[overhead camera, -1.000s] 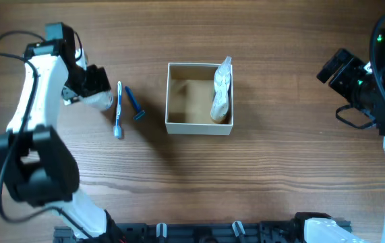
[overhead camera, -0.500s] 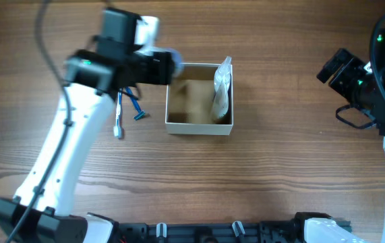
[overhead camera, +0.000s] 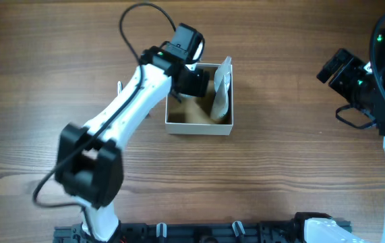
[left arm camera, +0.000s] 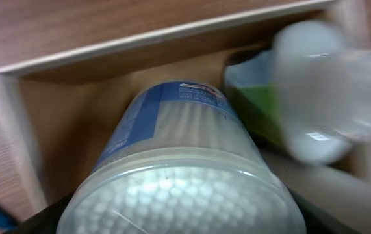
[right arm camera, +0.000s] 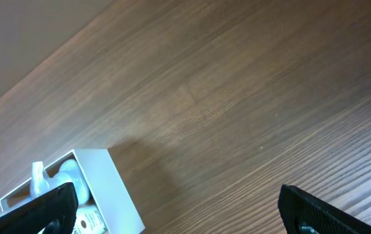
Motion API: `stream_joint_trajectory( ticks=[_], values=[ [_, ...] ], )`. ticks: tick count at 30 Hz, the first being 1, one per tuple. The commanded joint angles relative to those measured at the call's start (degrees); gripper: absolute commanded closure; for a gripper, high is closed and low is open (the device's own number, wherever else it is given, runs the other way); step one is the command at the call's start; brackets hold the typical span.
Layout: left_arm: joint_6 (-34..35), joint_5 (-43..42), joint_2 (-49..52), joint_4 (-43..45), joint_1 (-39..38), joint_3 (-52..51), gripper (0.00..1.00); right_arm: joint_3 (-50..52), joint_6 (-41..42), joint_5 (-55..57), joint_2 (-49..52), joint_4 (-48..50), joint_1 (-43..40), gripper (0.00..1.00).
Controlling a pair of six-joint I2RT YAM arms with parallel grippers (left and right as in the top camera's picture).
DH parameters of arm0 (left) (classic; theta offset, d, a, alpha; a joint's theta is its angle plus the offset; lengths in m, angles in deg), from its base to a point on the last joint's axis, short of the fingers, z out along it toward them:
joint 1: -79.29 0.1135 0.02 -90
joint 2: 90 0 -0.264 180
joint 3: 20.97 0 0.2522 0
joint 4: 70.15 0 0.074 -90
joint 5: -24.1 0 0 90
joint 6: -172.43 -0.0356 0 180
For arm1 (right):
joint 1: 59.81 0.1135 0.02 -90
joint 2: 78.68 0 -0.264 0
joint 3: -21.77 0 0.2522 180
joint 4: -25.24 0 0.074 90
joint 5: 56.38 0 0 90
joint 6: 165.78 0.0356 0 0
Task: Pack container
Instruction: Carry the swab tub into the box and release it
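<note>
Overhead, the container (overhead camera: 199,128) sits on the wood table (overhead camera: 293,169) slightly back of centre. It is a square, shallow cardboard box with white walls and rim and a tan-brown floor. 1 clear plastic pouch (overhead camera: 222,91) leans against its right wall, its top poking above the back rim. The left arm reaches diagonally from the near-left edge, and the left gripper (overhead camera: 193,81) hangs over the box's back-left corner, inside the rim line.

The left wrist view shows its 2 fingers closed around a clear tub of cotton swabs (left arm camera: 172,149) with a blue label. The tub tilts down into the box, with the box wall on 1 side and the pouch close on the other. Whether it touches the floor cannot be told. Bare floor shows in the box's front half.

The right arm (overhead camera: 364,84) is at the table's far right, well apart from the box, with a wide stretch of wood between them. The right gripper (right arm camera: 188,211) is spread wide and holds nothing.
</note>
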Motion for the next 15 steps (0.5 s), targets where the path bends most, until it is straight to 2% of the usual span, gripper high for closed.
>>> stream_joint_trajectory(
  ticks=[1, 4, 10, 15],
  values=[
    [1.2, -3.3, 3.3, 2.4, -0.2, 0.6, 0.21, -0.4, 0.9, 0.3, 0.6, 0.1, -0.2, 0.00],
    [1.1, -4.4, 4.0, 3.8, -0.2, 0.6, 0.20, -0.4, 0.9, 0.3, 0.6, 0.1, -0.2, 0.00],
    [1.0, -4.1, 2.3, 4.0, 0.5, 0.7, 0.01, -0.4, 0.9, 0.3, 0.6, 0.1, -0.2, 0.00],
    [1.0, -4.1, -1.8, 1.2, 2.5, 1.2, 0.00, -0.4, 0.9, 0.3, 0.6, 0.1, -0.2, 0.00]
  ],
)
